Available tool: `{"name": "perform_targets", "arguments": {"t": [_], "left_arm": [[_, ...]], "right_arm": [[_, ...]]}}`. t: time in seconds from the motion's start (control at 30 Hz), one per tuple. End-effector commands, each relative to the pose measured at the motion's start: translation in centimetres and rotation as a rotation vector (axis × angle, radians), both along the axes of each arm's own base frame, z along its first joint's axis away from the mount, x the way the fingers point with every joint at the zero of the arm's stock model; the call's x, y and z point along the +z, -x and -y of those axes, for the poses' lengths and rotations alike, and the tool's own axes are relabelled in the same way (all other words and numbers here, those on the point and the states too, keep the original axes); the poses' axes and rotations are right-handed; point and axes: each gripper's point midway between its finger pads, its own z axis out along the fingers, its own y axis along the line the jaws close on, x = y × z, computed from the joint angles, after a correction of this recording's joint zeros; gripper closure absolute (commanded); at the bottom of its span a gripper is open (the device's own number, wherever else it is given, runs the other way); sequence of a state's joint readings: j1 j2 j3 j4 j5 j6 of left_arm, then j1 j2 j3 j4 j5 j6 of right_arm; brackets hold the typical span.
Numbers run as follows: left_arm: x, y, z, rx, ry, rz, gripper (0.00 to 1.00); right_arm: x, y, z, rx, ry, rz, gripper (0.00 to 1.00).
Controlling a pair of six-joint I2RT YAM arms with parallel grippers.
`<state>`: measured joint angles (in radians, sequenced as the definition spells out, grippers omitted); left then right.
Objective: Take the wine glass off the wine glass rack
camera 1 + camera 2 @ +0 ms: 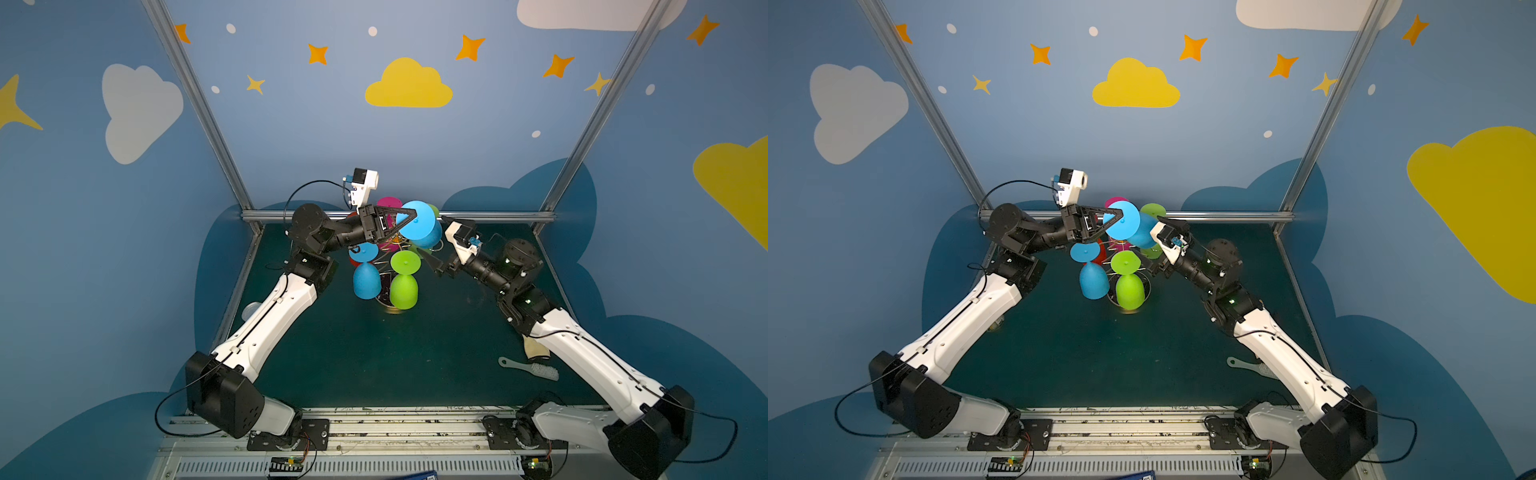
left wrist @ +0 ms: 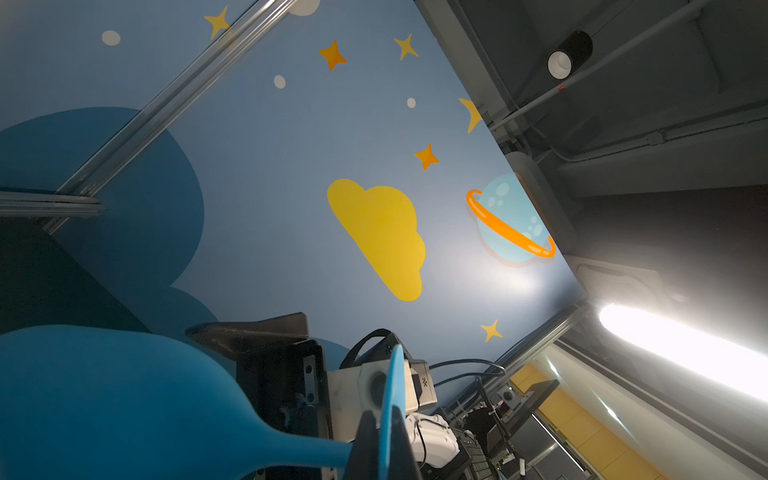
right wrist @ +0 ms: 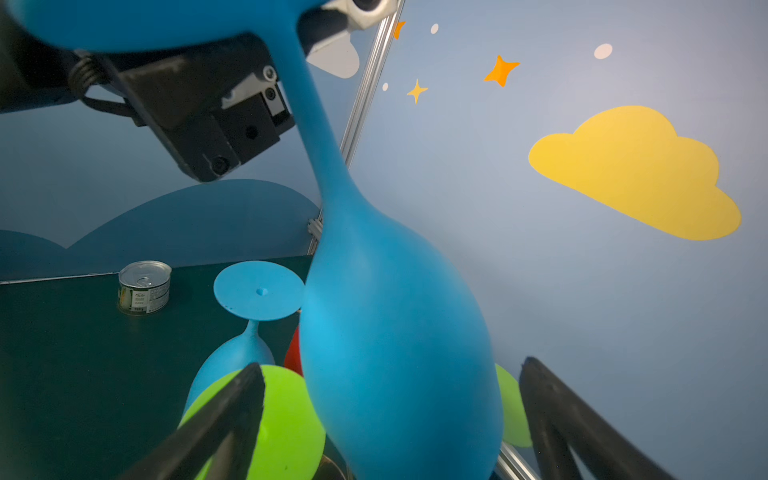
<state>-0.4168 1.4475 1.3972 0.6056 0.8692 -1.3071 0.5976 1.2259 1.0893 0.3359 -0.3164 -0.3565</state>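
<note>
The left gripper [image 1: 409,216] is clamped tight on the stem of the blue wine glass [image 1: 422,229] just under its foot. It holds the glass tilted above the wine glass rack [image 1: 390,309], which stands near the middle of the table. The right gripper [image 3: 390,365] is spread wide, a finger [image 3: 232,407] on either side of the bowl, gripping nothing.

A robot lab cell: aluminium frame [image 1: 201,108], cartoon-sky walls [image 1: 311,137], arm bases [image 1: 286,436] bolted to a rail [image 1: 415,424]
</note>
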Motion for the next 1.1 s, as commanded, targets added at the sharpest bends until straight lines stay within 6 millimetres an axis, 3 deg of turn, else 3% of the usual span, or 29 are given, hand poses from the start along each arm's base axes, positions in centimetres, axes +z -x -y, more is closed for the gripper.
{"name": "perform_targets", "arguments": {"t": [0.0, 0.23, 0.37, 0.5, 0.63, 0.67, 0.77, 0.87, 0.93, 1.07], "left_arm": [[1.3, 0.7, -0.1, -0.028, 0.032, 0.045, 0.97], [1.6, 0.9, 0.0, -0.069, 0.058, 0.025, 0.97], [1.3, 0.7, 0.1, -0.071, 0.055, 0.019, 0.97], [1.1, 0.5, 0.1, -0.066, 0.051, 0.02, 0.96], [1.1, 0.3, -0.1, -0.045, 0.046, 0.039, 0.89], [1.0, 0.2, -0.2, -0.031, 0.048, 0.044, 0.85], [0.9, -0.2, -0.8, 0.029, 0.047, 0.066, 0.62], [0.6, -0.5, -1.5, 0.098, 0.024, 0.101, 0.32], [0.4, -0.7, -1.9, 0.16, -0.008, 0.149, 0.26], [-0.6, -1.4, -3.0, 0.379, -0.15, 0.374, 0.25]], "right_arm": [[1.9, -0.1, -0.7, 0.029, -0.028, 0.05, 0.06], [1.1, -1.9, -1.7, 0.024, -0.025, 0.026, 0.06], [1.0, -1.9, -1.9, 0.03, -0.034, 0.011, 0.08], [1.1, -1.6, -1.4, 0.013, -0.036, -0.001, 0.22], [1.3, -1.2, -0.6, -0.009, -0.035, -0.023, 0.39], [1.3, -1.0, -0.3, -0.015, -0.058, -0.064, 0.43], [1.3, -0.2, 0.3, -0.02, -0.059, -0.105, 0.52], [1.4, 0.4, 1.3, -0.049, -0.062, -0.165, 0.57], [1.3, 0.7, 2.1, -0.081, -0.051, -0.217, 0.59], [0.9, 1.9, 3.9, -0.137, -0.018, -0.323, 0.64]]}}
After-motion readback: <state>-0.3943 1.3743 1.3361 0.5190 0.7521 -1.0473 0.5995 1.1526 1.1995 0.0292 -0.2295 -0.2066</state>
